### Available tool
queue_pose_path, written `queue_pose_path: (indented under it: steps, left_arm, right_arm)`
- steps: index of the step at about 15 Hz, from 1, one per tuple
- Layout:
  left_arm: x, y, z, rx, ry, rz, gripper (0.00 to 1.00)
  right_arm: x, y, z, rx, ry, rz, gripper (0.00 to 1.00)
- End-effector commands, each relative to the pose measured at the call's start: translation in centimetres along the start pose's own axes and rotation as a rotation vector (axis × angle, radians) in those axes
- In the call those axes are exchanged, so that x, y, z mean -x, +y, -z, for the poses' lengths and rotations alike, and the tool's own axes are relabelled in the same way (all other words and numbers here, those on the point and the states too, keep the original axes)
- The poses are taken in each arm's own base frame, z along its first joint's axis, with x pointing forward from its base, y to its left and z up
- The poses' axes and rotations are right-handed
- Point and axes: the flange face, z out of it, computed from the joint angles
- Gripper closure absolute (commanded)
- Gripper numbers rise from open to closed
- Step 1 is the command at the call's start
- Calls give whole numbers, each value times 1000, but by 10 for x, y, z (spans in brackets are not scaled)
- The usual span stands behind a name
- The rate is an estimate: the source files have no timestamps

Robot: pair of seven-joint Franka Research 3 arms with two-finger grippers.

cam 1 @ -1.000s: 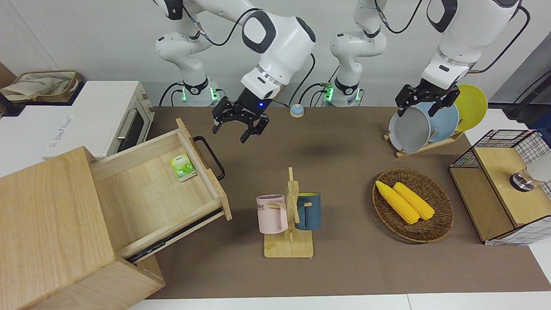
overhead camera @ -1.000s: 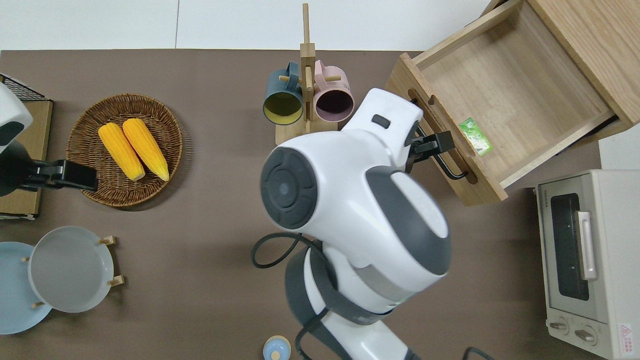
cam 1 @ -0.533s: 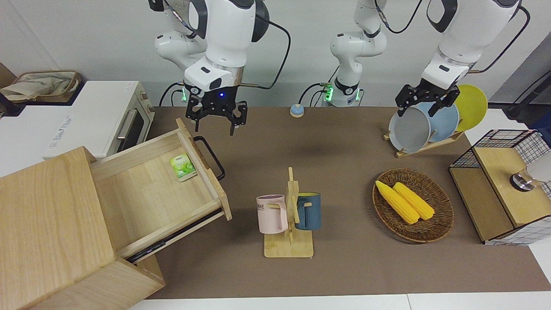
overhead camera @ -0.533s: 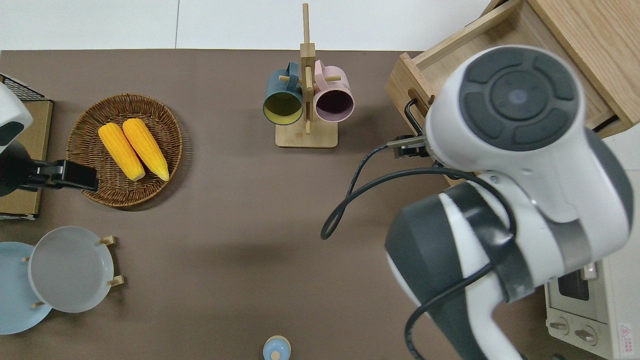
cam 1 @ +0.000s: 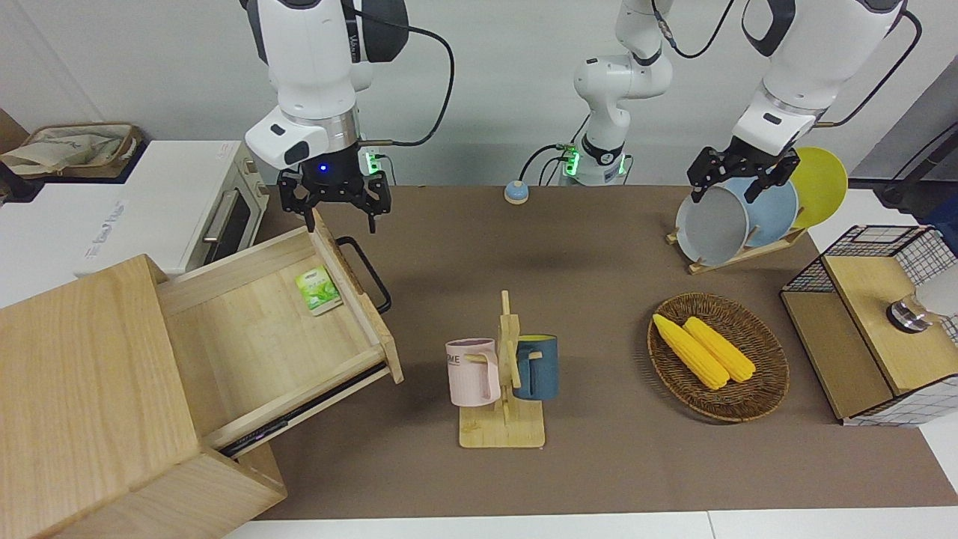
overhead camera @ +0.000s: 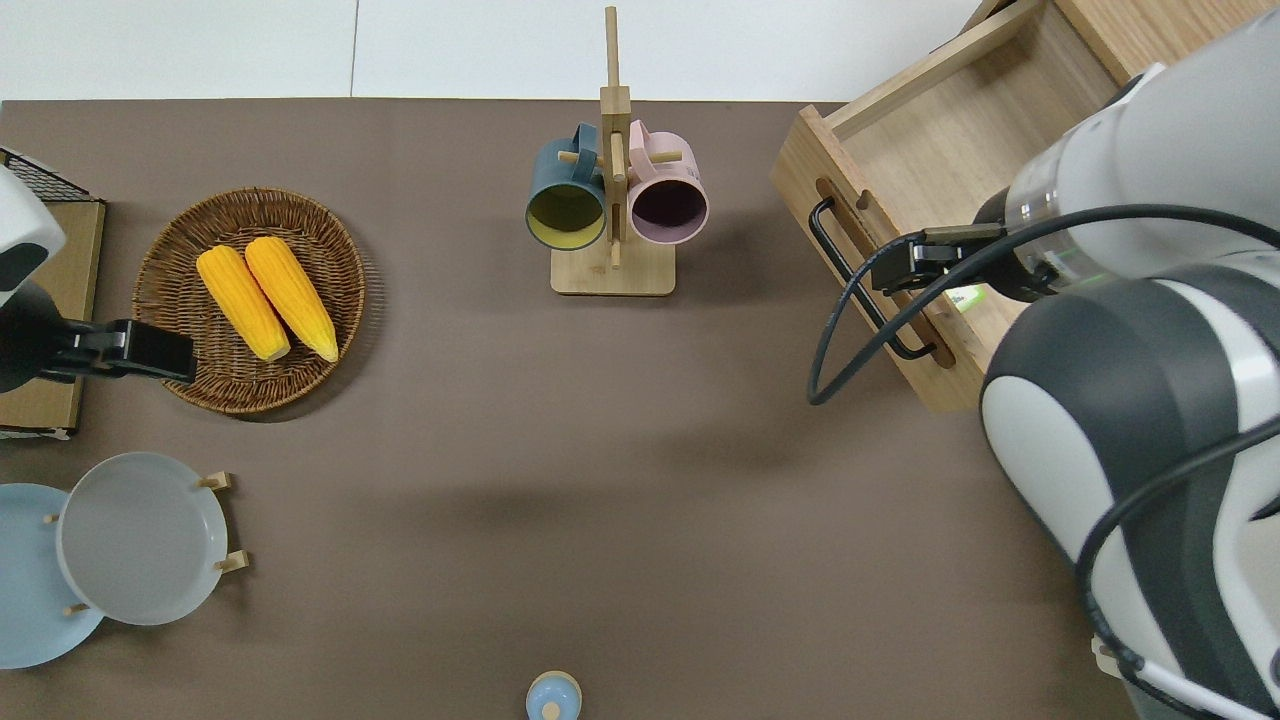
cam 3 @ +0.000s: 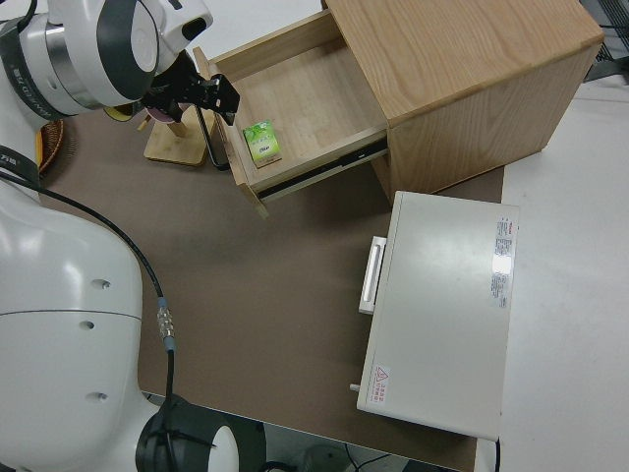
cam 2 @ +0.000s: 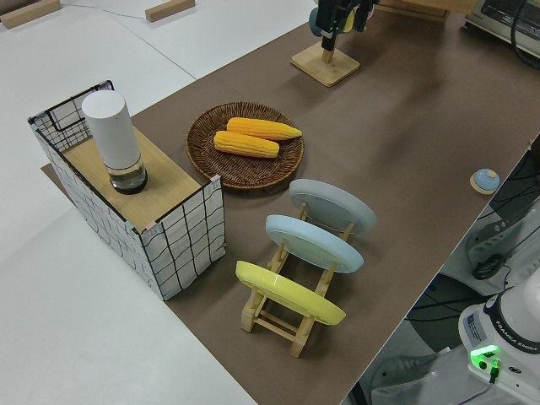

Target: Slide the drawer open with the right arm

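The drawer [cam 1: 254, 337] stands pulled far out of the pale wooden cabinet [cam 1: 90, 389], its black loop handle [cam 1: 365, 271] facing the middle of the table. A green packet [cam 1: 318, 290] lies inside, against the drawer's front panel. My right gripper [cam 1: 338, 213], blue light on its wrist, hangs open in the air with nothing between its fingers. In the overhead view the right gripper [overhead camera: 915, 268] is over the drawer's front panel and handle [overhead camera: 860, 290]. The right side view shows the right gripper [cam 3: 201, 90] above the drawer [cam 3: 305, 108]. The left gripper [cam 1: 737, 180] is parked, open.
A white toaster oven [cam 1: 172, 202] sits beside the cabinet, nearer to the robots. A mug rack [cam 1: 503, 374] with a pink and a blue mug stands mid-table. Toward the left arm's end are a corn basket [cam 1: 756, 408], a plate rack [cam 1: 737, 217] and a wire-mesh box [cam 1: 868, 329].
The right gripper swung from over the bare table beside the handle toward the right arm's end, and is now over the drawer's front panel. The drawer and the left arm stayed put.
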Motion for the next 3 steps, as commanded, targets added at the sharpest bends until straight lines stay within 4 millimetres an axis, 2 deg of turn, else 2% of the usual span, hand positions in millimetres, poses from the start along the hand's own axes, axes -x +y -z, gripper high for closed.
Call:
queue_pose_path:
  steps: [1, 3]
  left_arm:
    - [-1, -1, 3, -16, -7, -11, 7]
    - [-1, -1, 4, -16, -5, -11, 7]
  right_arm:
    - [1, 12, 4, -37, 9, 5, 15]
    - [1, 15, 4, -39, 8, 1, 15]
